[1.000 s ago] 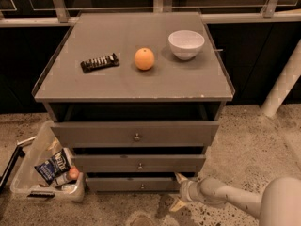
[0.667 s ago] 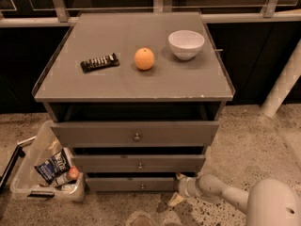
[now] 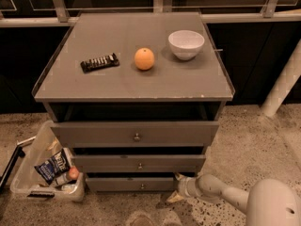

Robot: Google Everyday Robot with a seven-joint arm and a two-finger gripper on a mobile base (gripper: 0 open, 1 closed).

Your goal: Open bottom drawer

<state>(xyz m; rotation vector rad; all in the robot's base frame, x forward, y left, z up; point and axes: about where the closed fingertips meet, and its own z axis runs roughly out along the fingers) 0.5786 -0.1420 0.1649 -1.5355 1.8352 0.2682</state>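
The bottom drawer [image 3: 131, 184] is the lowest, shortest grey front of the cabinet, with a tiny round metal knob [image 3: 142, 186] at its centre. It sits slightly out from the cabinet body, like the two drawers above it. My gripper [image 3: 177, 186] is low near the floor at the drawer's right end, at the tip of the white arm [image 3: 221, 194] that reaches in from the lower right. It is close to or touching the right edge of the drawer front.
The cabinet top [image 3: 136, 84] holds a black bar [image 3: 99, 62], an orange [image 3: 144, 59] and a white bowl [image 3: 186, 44]. A clear plastic bin [image 3: 28, 182] with packets stands on the floor at the left. A white post [image 3: 282, 86] stands at the right.
My arm has moved left, bringing the gripper nearer the right end of the bottom drawer. The drawers look unchanged.
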